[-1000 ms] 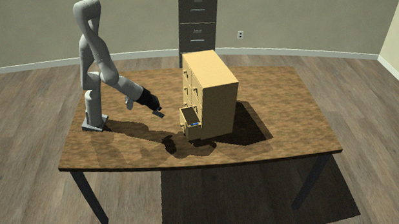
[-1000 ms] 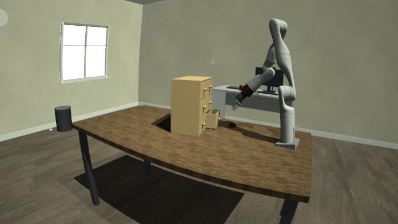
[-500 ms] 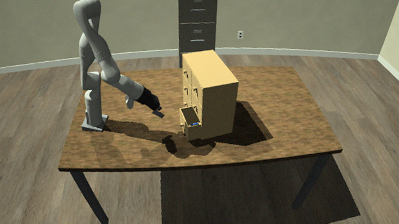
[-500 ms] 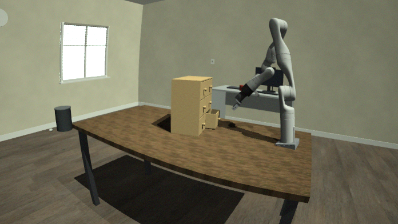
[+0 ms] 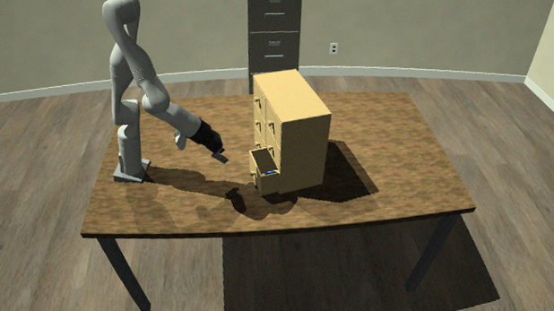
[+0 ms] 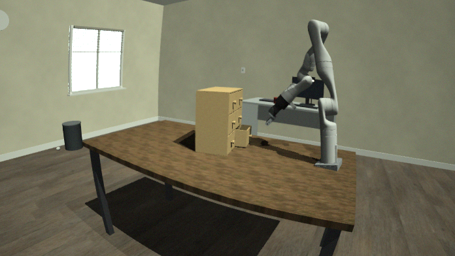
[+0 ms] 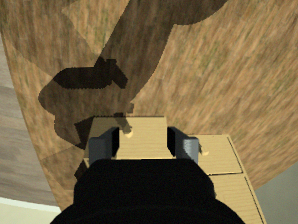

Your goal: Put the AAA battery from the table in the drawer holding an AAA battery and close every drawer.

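The small chest [image 5: 303,153] [image 6: 212,121] [image 7: 231,192] stands upright. Its bottom drawer [image 5: 268,185] [image 6: 242,138] [image 7: 150,125], in the column nearer the top camera, stands well out of the front. A small blue thing [image 5: 270,172] shows inside it, near the chest's front; its kind cannot be told. The other visible drawers look pushed in. My gripper [image 5: 220,157] [image 6: 269,122] [image 7: 143,137] is open and empty, above and in front of the open drawer, clear of its knob [image 5: 253,173] [image 6: 250,135] [image 7: 128,134]. I see no battery on the table.
The chest stands on the wooden table [image 5: 396,160] [image 6: 278,176] [image 7: 220,75], facing the arm's base [image 5: 132,171] [image 6: 328,164]. The arm's shadow falls across the table in front of the open drawer. A filing cabinet [image 5: 275,29] stands on the floor behind the table.
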